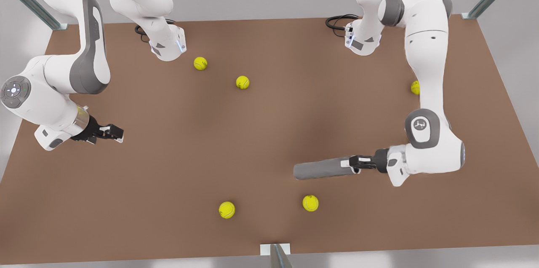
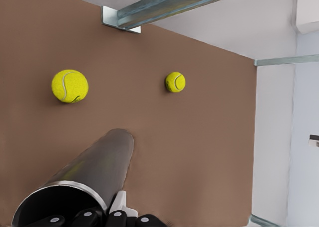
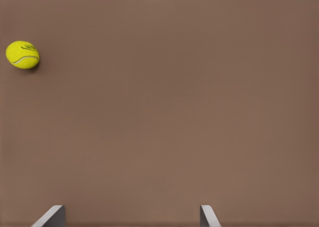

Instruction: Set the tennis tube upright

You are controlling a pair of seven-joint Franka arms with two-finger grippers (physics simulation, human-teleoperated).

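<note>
At left pincer (image 1: 351,163), tennis tube (image 1: 322,169) lying gripped

Five yellow tennis balls lie well apart on the brown worktop (image 1: 168,167): two (image 1: 200,63) (image 1: 242,82) toward its far edge, two (image 1: 227,210) (image 1: 310,203) toward its near edge, one (image 1: 415,87) toward its edge on the front view's right.

Two glossy white arms (image 1: 425,61) with rounded grey joint caps and grey side panels. Black grippers, black cables (image 1: 339,21) looped at the bases. Small, possibly logo mark on one cap.
</note>
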